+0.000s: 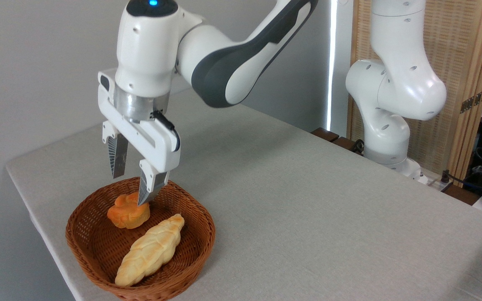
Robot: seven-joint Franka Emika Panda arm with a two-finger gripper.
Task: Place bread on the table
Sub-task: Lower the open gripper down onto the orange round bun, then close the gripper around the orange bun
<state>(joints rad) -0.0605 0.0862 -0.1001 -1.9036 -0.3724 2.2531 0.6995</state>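
The Franka Panda arm (224, 62) has glossy white rounded shells with dark grey panels set along its curved link. A small blue light (153, 3) glows in a black cap on top of the wrist housing. Below that housing sits a brushed silver metal ring (134, 106). The gripper (131, 188) has a boxy white body, and a short black cable (166, 122) loops along its side. Its two fingers (117, 161) are flat, grey and ribbed. Small round screw recesses dot the white base joints (391, 83).
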